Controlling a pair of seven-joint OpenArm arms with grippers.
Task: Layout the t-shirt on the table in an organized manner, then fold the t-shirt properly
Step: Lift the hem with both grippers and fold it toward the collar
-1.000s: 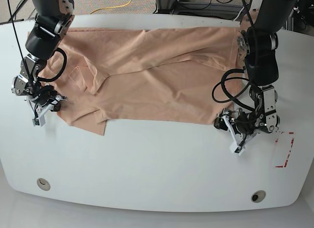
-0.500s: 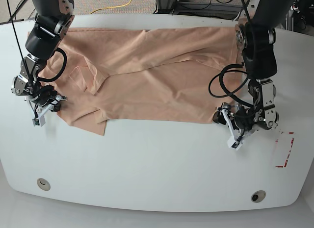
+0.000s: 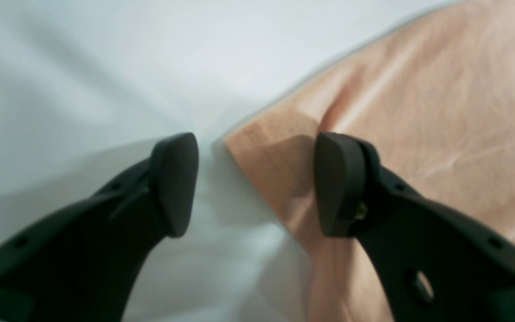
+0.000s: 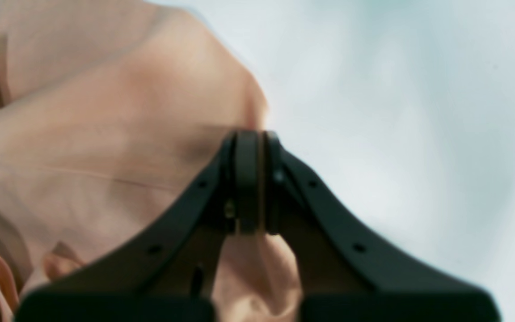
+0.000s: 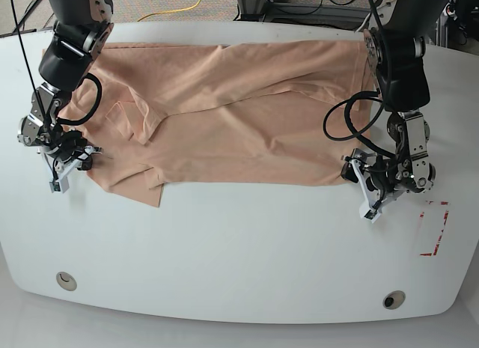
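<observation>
One t-shirt, two end effectors

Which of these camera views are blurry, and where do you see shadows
Base view: sharp and evenly lit. Left wrist view: soft focus; the open left gripper casts a shadow on the t-shirt corner and the table. Right wrist view: blurriest, with the fabric and tabletop smeared; the shut right gripper darkens the cloth just behind its fingers.

the right gripper has its black fingers pressed together, pinching the edge of the t-shirt. peach cloth fills the left of the view and bunches below the fingertips; the blurred white table lies to the right.
</observation>
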